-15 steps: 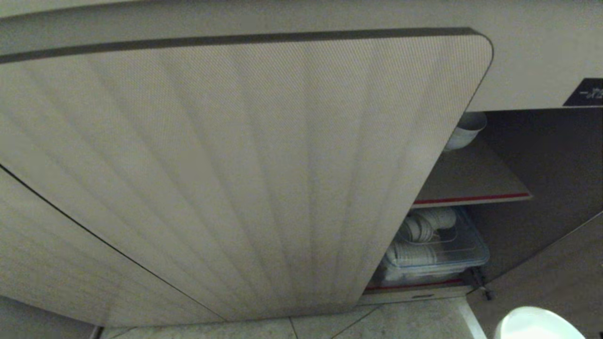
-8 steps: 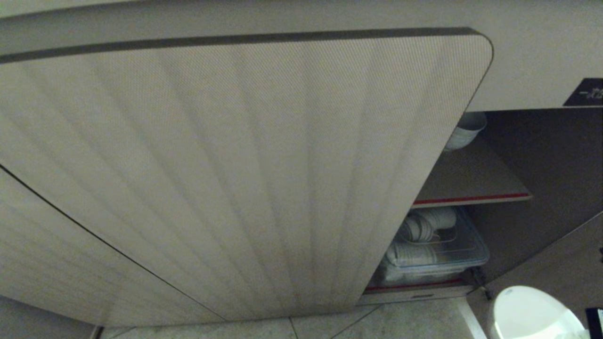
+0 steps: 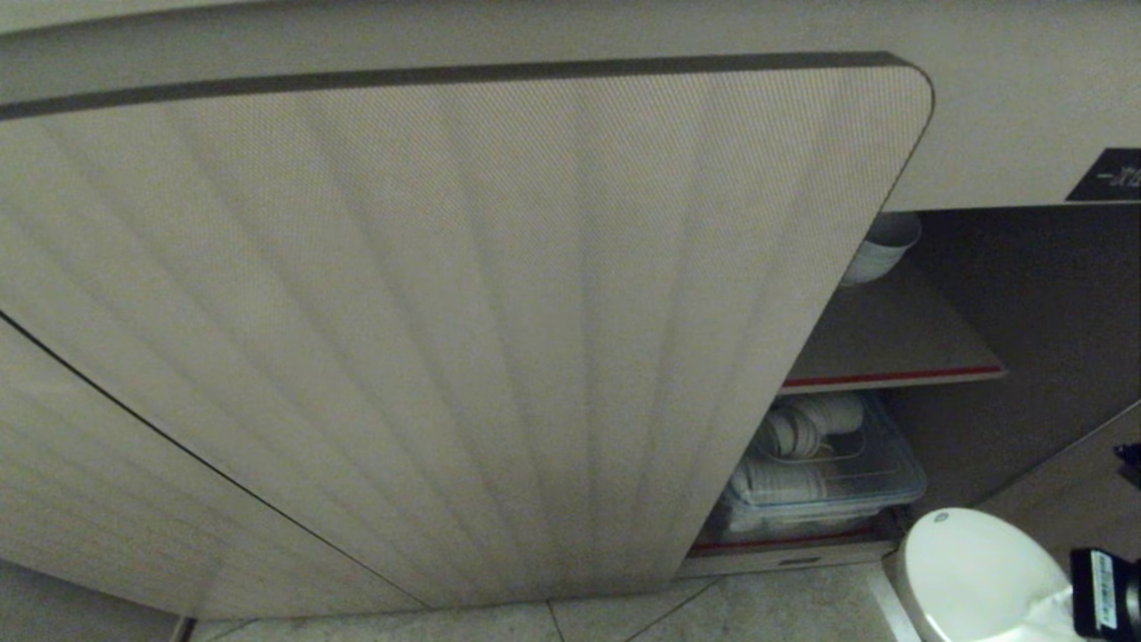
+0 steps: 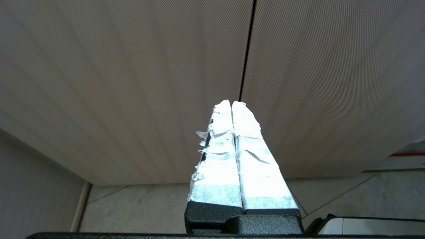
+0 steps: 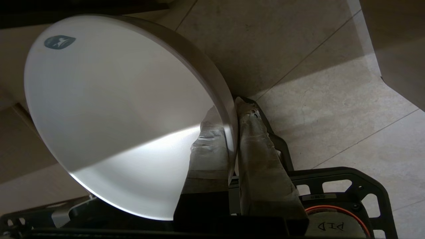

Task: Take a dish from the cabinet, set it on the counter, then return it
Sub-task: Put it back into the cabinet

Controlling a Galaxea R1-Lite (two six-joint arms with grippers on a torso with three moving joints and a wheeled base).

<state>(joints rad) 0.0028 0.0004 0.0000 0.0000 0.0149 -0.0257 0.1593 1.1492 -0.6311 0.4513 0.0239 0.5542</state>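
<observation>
Rising into the lower right corner of the head view since a moment earlier, a white plate [image 3: 976,571] is now showing most of its round face, with the right hand [image 5: 232,114] coming in behind it. That hand is pinching the plate's rim, one taped finger [image 5: 207,146] lying on the face and the other on the outer side of the rim, holding the plate tilted on edge above the tiled floor [image 5: 332,109]. Just beyond the plate, the cabinet [image 3: 1025,303] is standing open, its ribbed beige door [image 3: 463,339] swung wide. Inside, a white bowl [image 3: 882,245] is sitting on the brown shelf [image 3: 891,343], and a clear bin [image 3: 829,481] of white dishes is resting below it. Facing closed ribbed doors, the left hand [image 4: 231,103] is keeping its taped fingers pressed together, holding nothing.
</observation>
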